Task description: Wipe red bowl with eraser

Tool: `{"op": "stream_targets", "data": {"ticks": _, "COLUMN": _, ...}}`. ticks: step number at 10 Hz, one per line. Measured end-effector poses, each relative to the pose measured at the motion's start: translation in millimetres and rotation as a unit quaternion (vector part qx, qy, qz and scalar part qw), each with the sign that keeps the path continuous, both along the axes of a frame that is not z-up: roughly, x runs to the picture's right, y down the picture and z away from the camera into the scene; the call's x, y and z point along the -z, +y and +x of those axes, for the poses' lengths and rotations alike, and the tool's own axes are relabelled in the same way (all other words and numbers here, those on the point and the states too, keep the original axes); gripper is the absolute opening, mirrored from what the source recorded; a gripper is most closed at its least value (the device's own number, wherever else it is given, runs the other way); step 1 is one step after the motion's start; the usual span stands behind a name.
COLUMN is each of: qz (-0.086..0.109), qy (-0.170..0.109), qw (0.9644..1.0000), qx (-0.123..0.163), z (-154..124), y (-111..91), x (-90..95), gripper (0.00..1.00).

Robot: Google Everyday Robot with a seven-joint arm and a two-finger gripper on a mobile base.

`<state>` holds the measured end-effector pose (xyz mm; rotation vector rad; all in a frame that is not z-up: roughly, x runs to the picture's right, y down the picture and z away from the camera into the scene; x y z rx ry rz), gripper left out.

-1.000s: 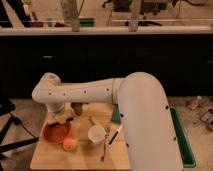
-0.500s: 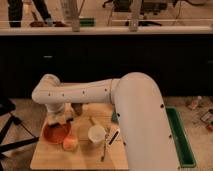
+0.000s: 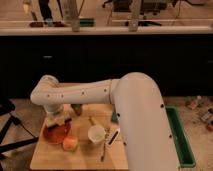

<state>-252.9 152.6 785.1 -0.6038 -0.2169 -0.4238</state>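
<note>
The red bowl (image 3: pixel 55 133) is a shallow red-orange dish at the left of the wooden table (image 3: pixel 50 159). My gripper (image 3: pixel 60 120) hangs from the white arm (image 3: pixel 100 92) and sits right over the bowl's far rim. A small whitish block with a dark edge, the eraser (image 3: pixel 59 120), shows at the gripper's tip, touching or just above the bowl. The gripper looks shut on it.
An orange-yellow fruit (image 3: pixel 70 144) lies just in front of the bowl. A white cup (image 3: pixel 96 134) stands at mid-table with a white-and-black marker pen (image 3: pixel 113 137) to its right. A teal block (image 3: pixel 114 117) is behind it. A green bin (image 3: pixel 181 137) stands at the right.
The gripper with the eraser has shifted slightly over the bowl's rim; the bowl, fruit and cup have stayed in place.
</note>
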Motion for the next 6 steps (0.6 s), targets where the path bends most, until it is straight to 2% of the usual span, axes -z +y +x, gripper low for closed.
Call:
{"op": "stream_targets", "data": {"ticks": 1, "qz": 0.003, "qy": -0.025, "qw": 0.9996, "qx": 0.013, "z": -3, "y": 1, "x": 1.6, "gripper": 0.0}}
{"op": "stream_targets", "data": {"ticks": 3, "qz": 0.009, "qy": -0.074, "qw": 0.9966, "qx": 0.036, "z": -5, "y": 4, "x": 6.1, "gripper": 0.0}}
{"op": "stream_targets", "data": {"ticks": 5, "qz": 0.009, "qy": -0.128, "qw": 0.9873, "qx": 0.094, "z": -5, "y": 10, "x": 12.8, "gripper": 0.0}}
{"op": "stream_targets", "data": {"ticks": 6, "qz": 0.008, "qy": -0.14, "qw": 0.9831, "qx": 0.118, "z": -5, "y": 14, "x": 15.9, "gripper": 0.0}}
